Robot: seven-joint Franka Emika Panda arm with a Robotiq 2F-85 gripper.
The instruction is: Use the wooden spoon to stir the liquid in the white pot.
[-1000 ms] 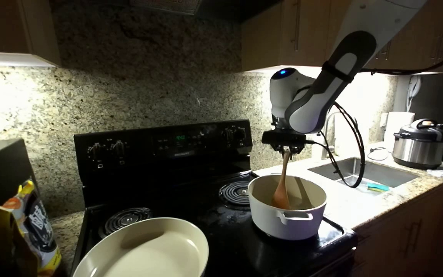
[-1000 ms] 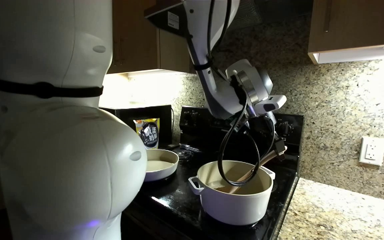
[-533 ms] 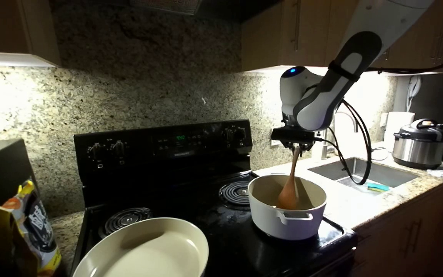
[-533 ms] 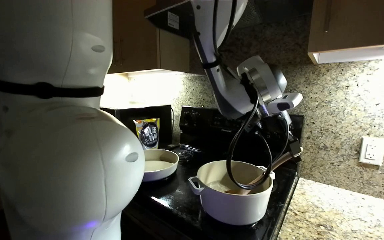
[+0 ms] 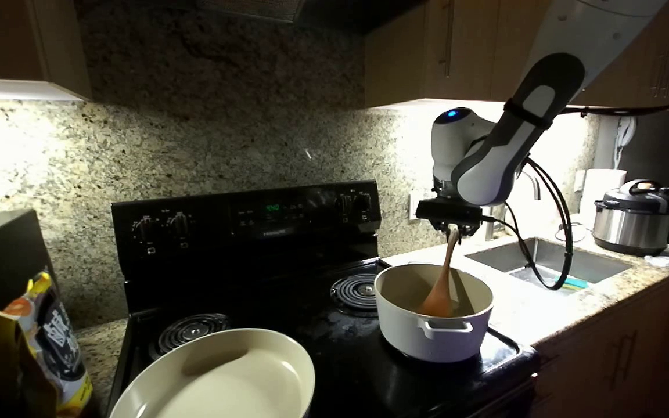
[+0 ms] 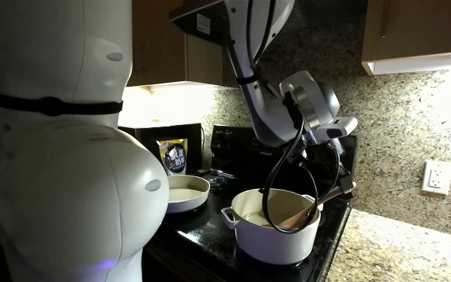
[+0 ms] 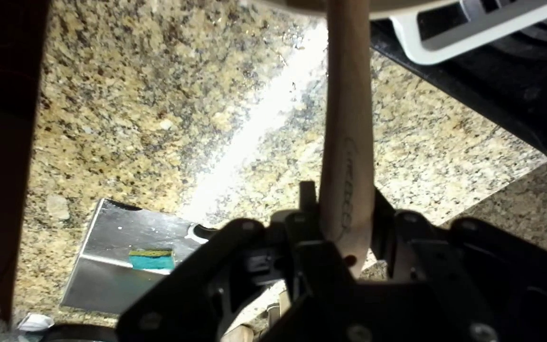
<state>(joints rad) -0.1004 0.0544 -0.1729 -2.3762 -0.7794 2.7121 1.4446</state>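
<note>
The white pot stands on the front right of the stove and shows in both exterior views. My gripper is above the pot's far rim, shut on the upper handle of the wooden spoon. In the wrist view the gripper has the handle between its fingers, near the handle's end. The spoon slants down into the pot, its bowl low inside and partly hidden by the near wall. The liquid is hard to tell from the pot's inside; a faint shiny patch shows low in it.
A larger shallow cream pan stands on the front left of the stove. A sink with a teal sponge and a steel cooker are on the right counter. The arm's cable loop hangs before the pot.
In both exterior views my gripper and the spoon have moved right, and slightly lower in the last half second. The spoon now leans more. The pot has not moved.
</note>
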